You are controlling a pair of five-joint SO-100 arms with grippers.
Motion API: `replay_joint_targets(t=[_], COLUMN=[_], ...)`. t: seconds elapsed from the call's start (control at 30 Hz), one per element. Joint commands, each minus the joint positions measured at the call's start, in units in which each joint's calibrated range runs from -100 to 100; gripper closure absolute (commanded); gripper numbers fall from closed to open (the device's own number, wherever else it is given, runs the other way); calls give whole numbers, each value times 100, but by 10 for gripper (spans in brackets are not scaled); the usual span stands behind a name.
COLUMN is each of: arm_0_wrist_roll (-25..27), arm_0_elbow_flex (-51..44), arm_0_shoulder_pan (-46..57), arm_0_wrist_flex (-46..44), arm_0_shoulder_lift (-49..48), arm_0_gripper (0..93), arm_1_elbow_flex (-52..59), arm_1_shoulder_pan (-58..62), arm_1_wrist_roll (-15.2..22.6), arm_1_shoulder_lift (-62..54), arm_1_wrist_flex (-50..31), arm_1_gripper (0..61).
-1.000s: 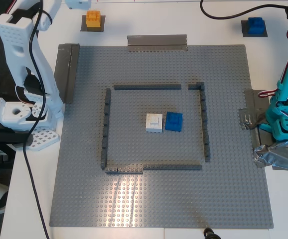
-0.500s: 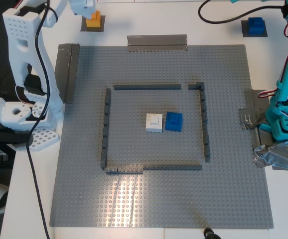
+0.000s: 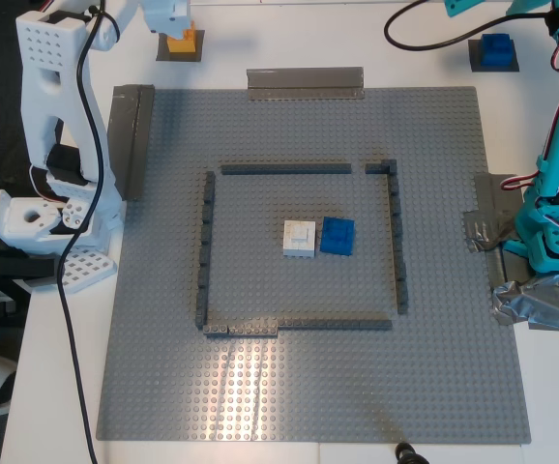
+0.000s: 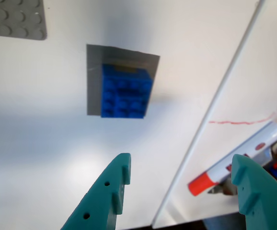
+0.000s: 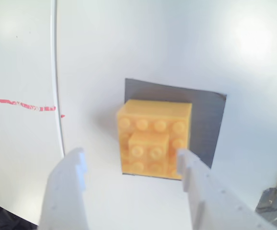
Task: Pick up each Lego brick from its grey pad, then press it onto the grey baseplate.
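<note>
The orange brick [image 3: 184,42] sits on its grey pad [image 3: 180,55] at the far edge, towards the exterior view's left. My second gripper [image 3: 168,14], white, hangs open right over it. In the second wrist view the brick [image 5: 154,136] lies between the open fingers [image 5: 64,191] of that gripper [image 5: 131,158]. A blue brick [image 3: 496,47] sits on its pad [image 3: 493,66] at the far right. My first gripper [image 4: 181,167], teal, is open above it, and the brick [image 4: 125,91] lies ahead of the fingertips. The grey baseplate [image 3: 308,387] holds a second blue brick [image 3: 337,235] beside a white brick [image 3: 299,238].
Thin dark grey bricks [image 3: 204,242] outline a square on the baseplate. Grey tape strips [image 3: 305,82] lie along its far and left edges. The white arm's base [image 3: 47,222] stands at the exterior view's left, the teal base [image 3: 555,242] at its right. A red-tipped marker [image 4: 234,165] lies near my first gripper.
My second gripper has moved over the orange brick and now covers part of it. Teal parts of the first arm have come into view at the top edge near the blue brick.
</note>
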Motion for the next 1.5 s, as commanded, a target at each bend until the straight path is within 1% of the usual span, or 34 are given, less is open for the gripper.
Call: replay_joint_targets(t=[0.0, 0.13, 0.23, 0.37, 0.57, 0.63, 0.9, 1.07, 1.2, 1.3, 1.47], arm_0_wrist_roll=[17, 27, 27, 31, 31, 36, 36, 36, 36, 31, -3], arm_0_elbow_flex=[298, 334, 416, 632, 813, 948, 1075, 1066, 1012, 1012, 1030], arm_0_shoulder_pan=[45, 45, 74, 81, 81, 81, 88, 124, 161, 161, 161], arm_0_wrist_flex=[-39, -56, -218, -576, -593, -617, -633, -1008, -1122, -1187, -1179], arm_0_shoulder_lift=[-44, -26, -26, -26, -26, -26, 25, 257, 386, 420, 420], arm_0_gripper=[691, 691, 691, 700, 715, 712, 708, 708, 709, 715, 720], arm_1_elbow_flex=[-452, -461, -425, -425, -389, -389, -362, -199, -118, 234, 1272], arm_1_shoulder_pan=[61, 61, 69, 61, 25, 25, 47, 47, 54, 149, 431], arm_1_wrist_roll=[-10, 14, 73, 210, 322, 293, 205, 171, 73, -15, -98], arm_1_shoulder_lift=[-135, -118, -118, -118, -170, -213, -736, -1303, -1809, -2316, -3354], arm_1_wrist_flex=[-67, -75, -75, -59, -18, -18, 22, 104, 340, 380, 437], arm_1_gripper=[383, 404, 455, 502, 562, 610, 611, 611, 611, 611, 611])
